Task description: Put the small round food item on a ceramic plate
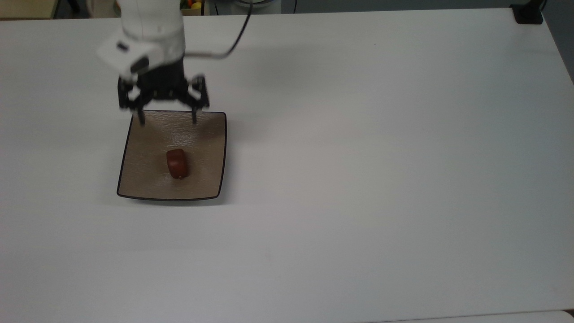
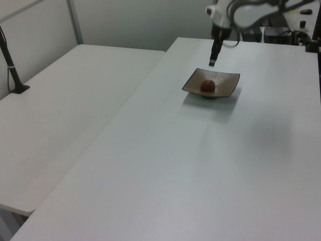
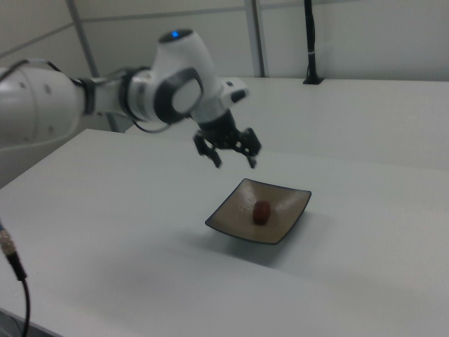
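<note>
The small round food item [image 1: 177,163], a glossy dark reddish-brown lump, lies near the middle of the square tan-brown ceramic plate [image 1: 148,179]. It is also visible in the left view [image 2: 207,86] and right view [image 3: 262,210] on the plate [image 2: 225,86] [image 3: 287,217]. My gripper [image 1: 168,120] hangs open above the plate's far edge in the top view, well clear of the food, with nothing between its fingers. In the right view the gripper [image 3: 234,163] is raised above and to the left of the plate.
The plate sits on a wide white table [image 1: 358,179]. A second white table [image 2: 65,100] adjoins on the left view's left. A black post base [image 1: 528,15] stands at the top view's upper right corner.
</note>
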`<state>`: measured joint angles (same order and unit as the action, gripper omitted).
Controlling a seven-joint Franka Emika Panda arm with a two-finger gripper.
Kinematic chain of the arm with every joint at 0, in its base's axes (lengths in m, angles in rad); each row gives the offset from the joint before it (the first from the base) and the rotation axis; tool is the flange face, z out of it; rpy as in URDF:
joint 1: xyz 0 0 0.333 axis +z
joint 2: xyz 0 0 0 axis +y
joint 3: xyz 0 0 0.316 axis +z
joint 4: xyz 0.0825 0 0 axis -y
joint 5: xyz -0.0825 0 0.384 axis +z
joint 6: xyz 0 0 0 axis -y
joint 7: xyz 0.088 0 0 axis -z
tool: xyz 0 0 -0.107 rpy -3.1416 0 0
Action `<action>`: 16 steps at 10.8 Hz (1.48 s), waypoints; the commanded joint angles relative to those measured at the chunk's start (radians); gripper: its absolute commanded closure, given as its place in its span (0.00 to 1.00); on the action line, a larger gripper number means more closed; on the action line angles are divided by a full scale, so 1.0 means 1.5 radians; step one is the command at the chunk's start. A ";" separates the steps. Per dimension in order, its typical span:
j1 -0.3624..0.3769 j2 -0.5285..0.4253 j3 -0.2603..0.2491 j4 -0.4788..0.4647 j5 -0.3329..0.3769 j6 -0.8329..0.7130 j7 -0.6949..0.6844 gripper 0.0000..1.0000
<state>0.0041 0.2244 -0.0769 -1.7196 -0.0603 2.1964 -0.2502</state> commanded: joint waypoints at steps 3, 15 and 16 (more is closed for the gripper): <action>0.063 -0.208 -0.005 -0.022 0.075 -0.293 0.057 0.00; 0.096 -0.187 0.050 -0.028 0.074 -0.260 0.159 0.00; 0.096 -0.178 0.050 -0.025 0.067 -0.260 0.120 0.00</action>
<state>0.1524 -0.0478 -0.0061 -1.7452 0.0395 1.7807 0.0204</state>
